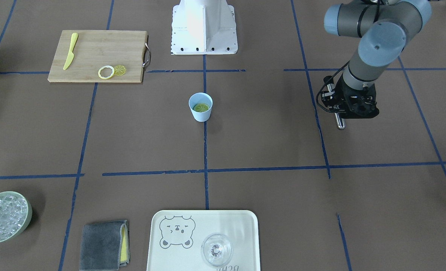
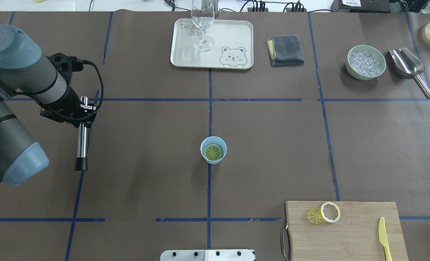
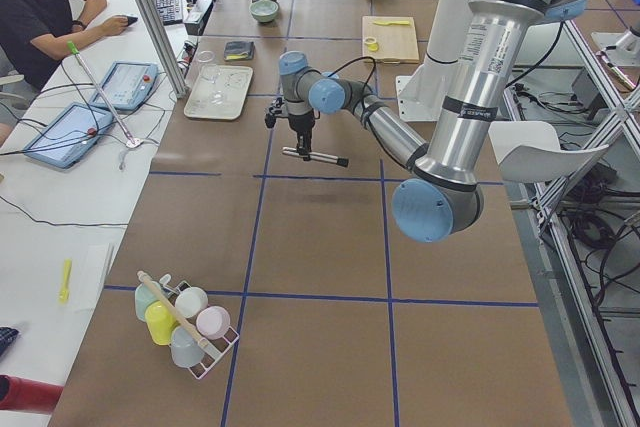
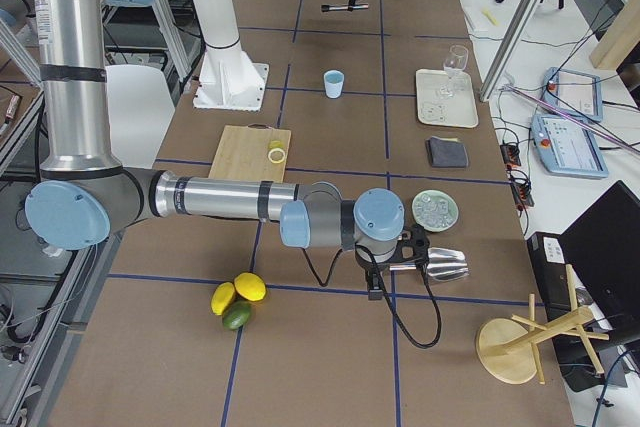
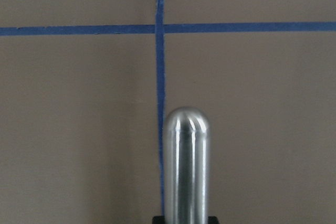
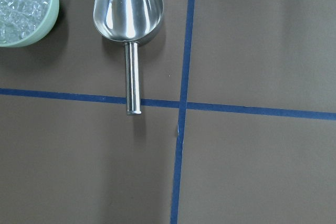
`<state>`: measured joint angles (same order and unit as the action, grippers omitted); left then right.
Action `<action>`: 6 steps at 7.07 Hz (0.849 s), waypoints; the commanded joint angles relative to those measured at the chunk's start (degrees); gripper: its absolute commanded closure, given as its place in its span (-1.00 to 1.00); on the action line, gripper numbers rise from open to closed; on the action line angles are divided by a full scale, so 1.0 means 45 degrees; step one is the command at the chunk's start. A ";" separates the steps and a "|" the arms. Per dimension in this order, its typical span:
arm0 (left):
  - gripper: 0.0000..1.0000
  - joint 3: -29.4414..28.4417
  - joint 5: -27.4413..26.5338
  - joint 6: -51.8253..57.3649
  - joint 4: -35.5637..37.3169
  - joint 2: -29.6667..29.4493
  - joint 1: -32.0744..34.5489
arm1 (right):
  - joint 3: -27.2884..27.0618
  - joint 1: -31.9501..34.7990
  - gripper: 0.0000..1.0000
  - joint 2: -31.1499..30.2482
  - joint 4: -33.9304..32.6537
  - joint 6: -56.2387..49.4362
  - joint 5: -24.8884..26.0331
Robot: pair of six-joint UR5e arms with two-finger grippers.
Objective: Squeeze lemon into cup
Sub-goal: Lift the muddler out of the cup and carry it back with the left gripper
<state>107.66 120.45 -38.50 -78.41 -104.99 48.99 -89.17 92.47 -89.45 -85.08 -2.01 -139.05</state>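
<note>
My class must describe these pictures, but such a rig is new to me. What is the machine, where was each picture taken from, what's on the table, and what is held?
A robot: a left arm and right arm at a table, each ending in a two-finger hand. Four pictures come from fixed cameras: across the table, behind the robot, and each table end; two from cameras on the wrists. The left hand grips a metal rod. The right hand is open, near a scoop. A blue cup holds a lemon slice. Also: a cutting board with a knife, a tray with a glass, a bowl of ice.
</note>
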 commanded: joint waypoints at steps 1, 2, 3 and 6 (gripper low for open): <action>1.00 -0.0990 0.0049 0.1795 -0.0037 0.0926 0.0635 | 0.0010 -0.0001 -1.00 0.0053 0.0000 0.0191 0.0002; 1.00 -0.1438 0.0166 0.1663 -0.0134 0.0948 0.0773 | 0.0011 -0.0020 -1.00 0.0034 0.0000 0.0329 0.0002; 1.00 -0.1752 0.0786 0.1565 -0.0271 0.0948 0.0948 | 0.0011 -0.0021 -1.00 0.0053 0.0000 0.0330 0.0002; 1.00 -0.3004 0.1241 -0.0230 -0.2612 0.0929 0.0853 | -0.0028 -0.0021 -1.00 0.0053 0.0020 0.0330 0.0002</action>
<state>95.84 125.69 -37.18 -86.75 -100.77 53.09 -89.22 92.38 -89.21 -85.06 -0.54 -139.04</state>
